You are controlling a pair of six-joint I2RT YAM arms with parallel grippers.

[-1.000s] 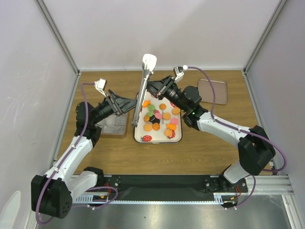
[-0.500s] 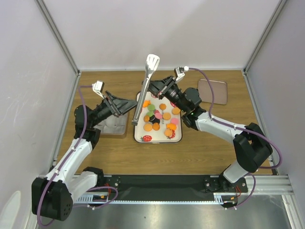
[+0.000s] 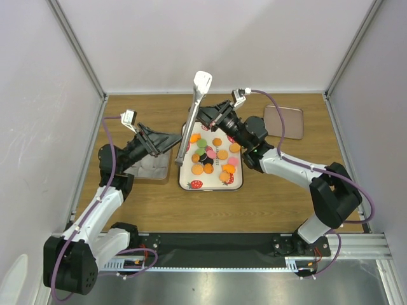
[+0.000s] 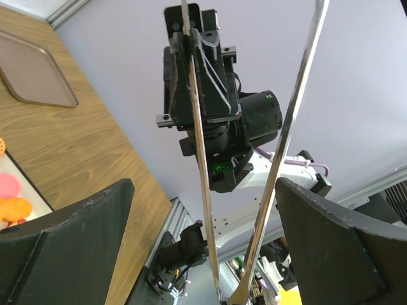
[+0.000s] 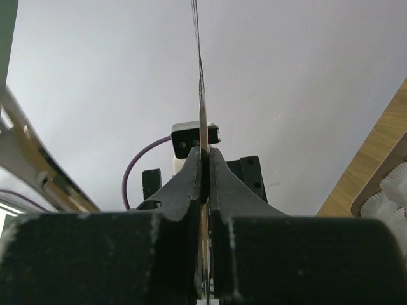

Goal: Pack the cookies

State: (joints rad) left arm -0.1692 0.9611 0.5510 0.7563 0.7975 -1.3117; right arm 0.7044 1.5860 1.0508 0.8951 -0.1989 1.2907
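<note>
The cookies (image 3: 210,157) are small orange, green, pink and black discs on a white tray (image 3: 191,185) printed with strawberries; a few cookies (image 4: 11,204) show at the left wrist view's edge. My right gripper (image 3: 200,117) is shut on one arm of metal tongs (image 3: 197,95), which slant up over the tray's left edge. The thin blade of the tongs (image 5: 202,121) is pinched between the right fingers. My left gripper (image 3: 177,139) is open, and both arms of the tongs (image 4: 289,133) pass between its fingers (image 4: 76,235) without touching them.
A box with white paper cups (image 3: 150,166) lies left of the tray, under the left arm; the cups (image 5: 393,184) also show in the right wrist view. A brown lid (image 3: 283,121) lies at the back right. Walls close in the left, right and rear.
The tongs' raised tip swung a little right, then back. My left wrist shifted slightly to the left. Both grippers kept their states.
</note>
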